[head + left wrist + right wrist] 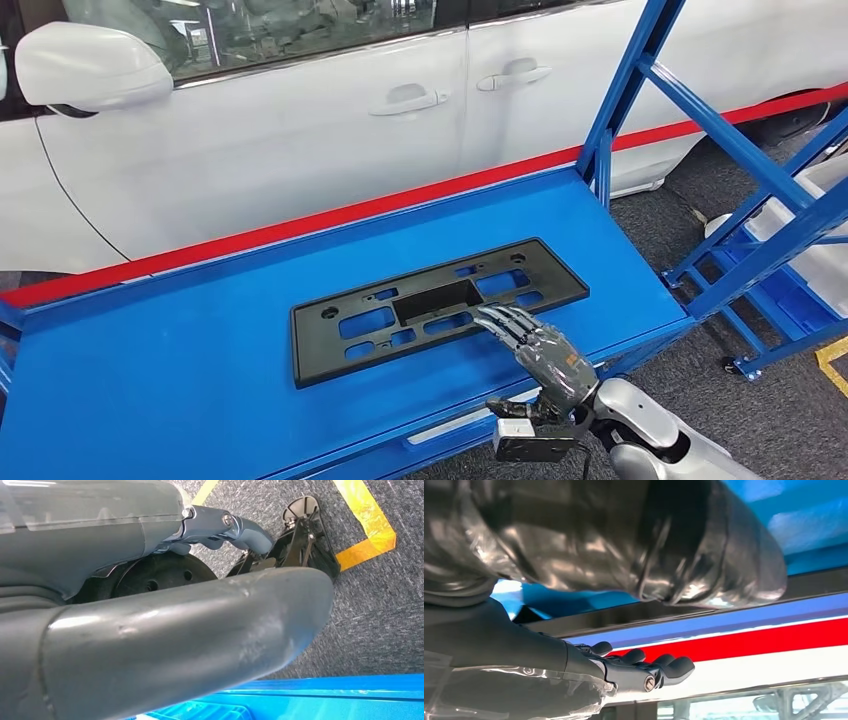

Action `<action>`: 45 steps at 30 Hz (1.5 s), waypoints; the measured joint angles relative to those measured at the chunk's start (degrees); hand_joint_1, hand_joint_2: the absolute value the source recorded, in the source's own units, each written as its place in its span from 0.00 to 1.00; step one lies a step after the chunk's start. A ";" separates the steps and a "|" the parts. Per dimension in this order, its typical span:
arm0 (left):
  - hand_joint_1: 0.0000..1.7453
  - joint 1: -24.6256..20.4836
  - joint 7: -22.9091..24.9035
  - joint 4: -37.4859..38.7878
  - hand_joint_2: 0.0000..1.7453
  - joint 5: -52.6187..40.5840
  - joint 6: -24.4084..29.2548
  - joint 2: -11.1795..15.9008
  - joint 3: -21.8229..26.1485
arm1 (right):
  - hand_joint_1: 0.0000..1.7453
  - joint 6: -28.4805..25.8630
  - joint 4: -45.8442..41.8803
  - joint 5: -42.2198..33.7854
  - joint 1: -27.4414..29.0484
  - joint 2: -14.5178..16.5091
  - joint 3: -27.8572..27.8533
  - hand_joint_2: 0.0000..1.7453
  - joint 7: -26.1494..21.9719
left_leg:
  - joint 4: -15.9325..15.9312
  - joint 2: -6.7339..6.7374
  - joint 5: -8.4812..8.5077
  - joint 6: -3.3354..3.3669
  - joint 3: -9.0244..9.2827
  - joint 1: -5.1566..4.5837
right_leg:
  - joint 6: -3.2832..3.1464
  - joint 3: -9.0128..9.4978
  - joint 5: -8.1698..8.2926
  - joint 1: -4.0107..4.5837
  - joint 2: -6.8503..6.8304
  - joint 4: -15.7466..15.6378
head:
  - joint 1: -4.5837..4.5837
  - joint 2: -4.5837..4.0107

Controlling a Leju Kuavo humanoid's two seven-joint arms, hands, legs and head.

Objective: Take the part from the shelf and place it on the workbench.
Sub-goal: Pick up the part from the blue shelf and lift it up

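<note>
1. A white car (300,130) fills the upper left and centre of the head view, with a side mirror (90,65) at the top left and two door handles (408,98) higher up near the middle.
2. A blue bench (150,370) with a red strip along its far edge runs from the lower left to the centre right of the frame.
3. The part (430,305), a flat black rectangular plate with cut-outs, lies flat on the bench in the middle of the frame.
4. The right hand (535,345) sits at the lower centre right, fingers stretched out and spread, fingertips (490,318) hovering over the near edge of the part; it grips nothing.
5. A blue shelf frame (740,190) stands at the right of the frame on grey carpet.
6. The left hand (150,630) shows in the left wrist view above grey carpet with yellow tape (370,525); whether it is spread or curled cannot be told.
</note>
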 joint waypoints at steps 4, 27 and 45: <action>0.00 0.09 0.36 0.00 0.00 0.69 -0.54 0.00 0.63 | 0.00 0.53 3.71 0.09 -4.47 2.94 2.56 0.00 -1.08 | 0.07 0.00 0.00 0.00 -0.01 -0.07 | 0.05 0.04 0.04 -0.08 0.01 0.01 | 0.00 0.00; 0.00 0.31 0.86 0.00 0.00 2.31 -1.89 0.00 2.14 | 0.00 -2.56 22.71 -2.53 -20.26 16.41 13.56 1.00 -1.78 | 0.20 0.01 0.03 -0.04 -0.03 -0.21 | 0.14 0.07 0.09 -0.19 0.01 0.01 | 0.00 0.00; 0.00 0.44 1.03 0.00 0.00 2.56 -2.50 0.02 2.31 | 0.00 -5.65 24.84 3.19 -22.13 16.10 13.43 1.00 1.06 | 0.25 0.01 0.03 -0.04 -0.05 -0.23 | 0.17 0.07 0.11 -0.20 0.01 0.01 | 0.00 0.00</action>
